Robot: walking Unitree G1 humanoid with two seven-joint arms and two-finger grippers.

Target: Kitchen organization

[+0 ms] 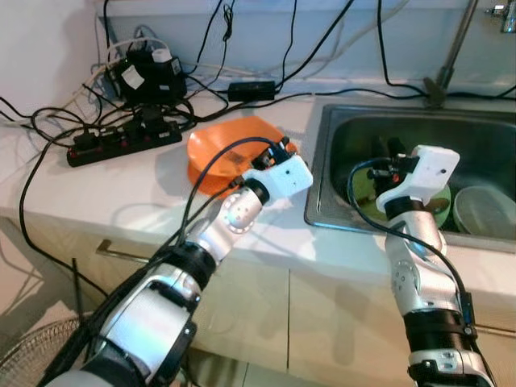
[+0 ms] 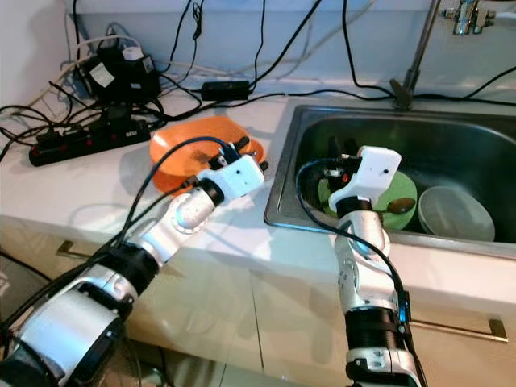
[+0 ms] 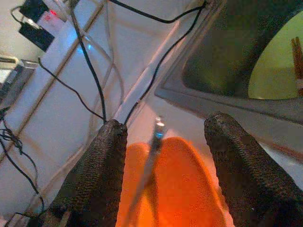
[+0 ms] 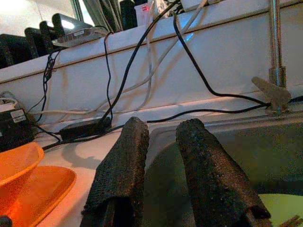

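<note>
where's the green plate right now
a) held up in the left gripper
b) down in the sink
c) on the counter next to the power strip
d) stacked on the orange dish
b: the green plate lies on the bottom of the sink, beside a pale bowl, with the right gripper above the basin and the left gripper over the orange dish on the counter.

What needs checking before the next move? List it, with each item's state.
1. Left tool open over the orange dishes: ok, fingers spread.
2. Left tool holding nothing: ok; a utensil lies between the fingers, ungripped.
3. Right tool holding nothing: ok, small gap between fingers.
4. Right tool over the sink: ok, above the green plate.
5. Cables away from the orange dishes: not ok; the left arm's cable loops over them.
6. White bowl in sink, apart from right tool: ok.
</note>
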